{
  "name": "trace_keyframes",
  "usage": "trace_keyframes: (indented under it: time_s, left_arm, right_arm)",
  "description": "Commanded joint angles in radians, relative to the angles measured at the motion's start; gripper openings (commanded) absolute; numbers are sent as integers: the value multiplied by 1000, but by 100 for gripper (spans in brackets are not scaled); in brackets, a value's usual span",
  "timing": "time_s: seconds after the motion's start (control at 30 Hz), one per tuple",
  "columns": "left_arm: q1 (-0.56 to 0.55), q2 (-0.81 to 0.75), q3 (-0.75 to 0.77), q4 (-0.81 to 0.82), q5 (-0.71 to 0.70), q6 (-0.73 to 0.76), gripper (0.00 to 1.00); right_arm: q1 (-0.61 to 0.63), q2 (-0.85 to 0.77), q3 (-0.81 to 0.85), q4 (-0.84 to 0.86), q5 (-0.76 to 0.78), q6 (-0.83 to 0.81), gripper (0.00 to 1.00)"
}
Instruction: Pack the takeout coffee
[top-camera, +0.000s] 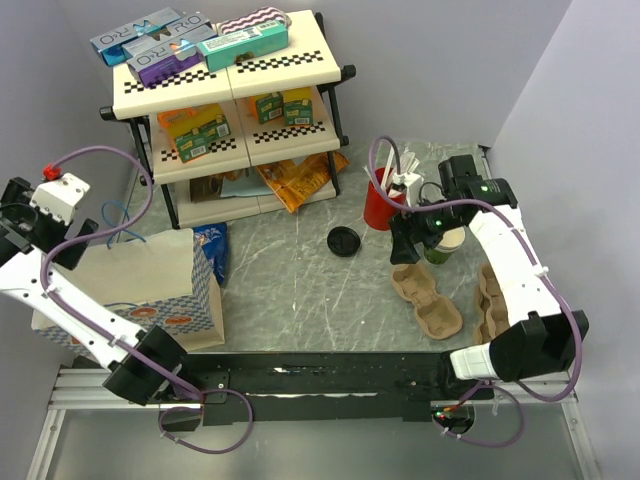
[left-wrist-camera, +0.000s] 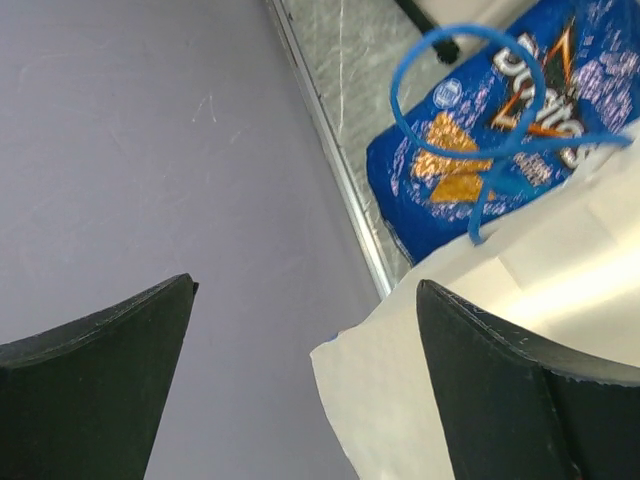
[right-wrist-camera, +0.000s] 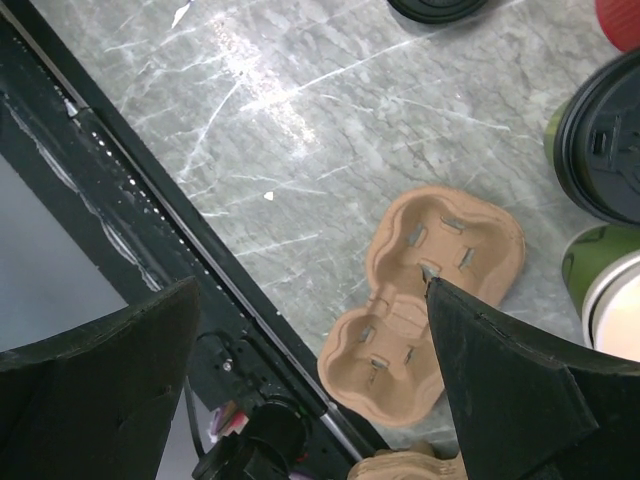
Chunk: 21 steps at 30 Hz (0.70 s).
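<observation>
The takeout coffee (right-wrist-camera: 598, 150), a green cup with a black lid pressed on, stands at the right edge of the right wrist view. Just below it is a second green cup (right-wrist-camera: 605, 295) that is lidless and cream inside; the top view also shows this green cup (top-camera: 447, 244). Another black lid (top-camera: 343, 241) lies loose on the table. My right gripper (right-wrist-camera: 312, 285) is open and holds nothing, hovering left of both cups over a brown cup carrier (right-wrist-camera: 430, 300). At the far left, my left gripper (left-wrist-camera: 305, 283) is open beside the paper bag (top-camera: 130, 290).
The red cup (top-camera: 380, 205) with white sticks stands behind the green cups. A second carrier (top-camera: 490, 300) lies at the right. A blue chips bag (top-camera: 212, 250) leans by the paper bag. The snack shelf (top-camera: 230, 100) fills the back.
</observation>
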Motion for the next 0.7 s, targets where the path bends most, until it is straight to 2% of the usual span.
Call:
trace_keyframes:
  time_s: [0.0,0.13,0.27,0.5,0.67]
  left_arm:
    - [-13,4,-32,-25,-20,140,100]
    - [-71,43,-17,-26,-108,164,98]
    - [-91,50,-37,-23,-143,250,97]
    - [-128,16,-49,-28,-190,309,100]
    - [-191,-12,-153,-27,-302,339,99]
  right_arm:
    - [32,38,75,-34,-26,19,100]
    - [55,63,98,-35,-27,18,100]
    - [66,53,74,-20,-29,27,100]
    - [69,18,9,-7,-35,33,100]
    - [69,30,14,-4,-47,31,100]
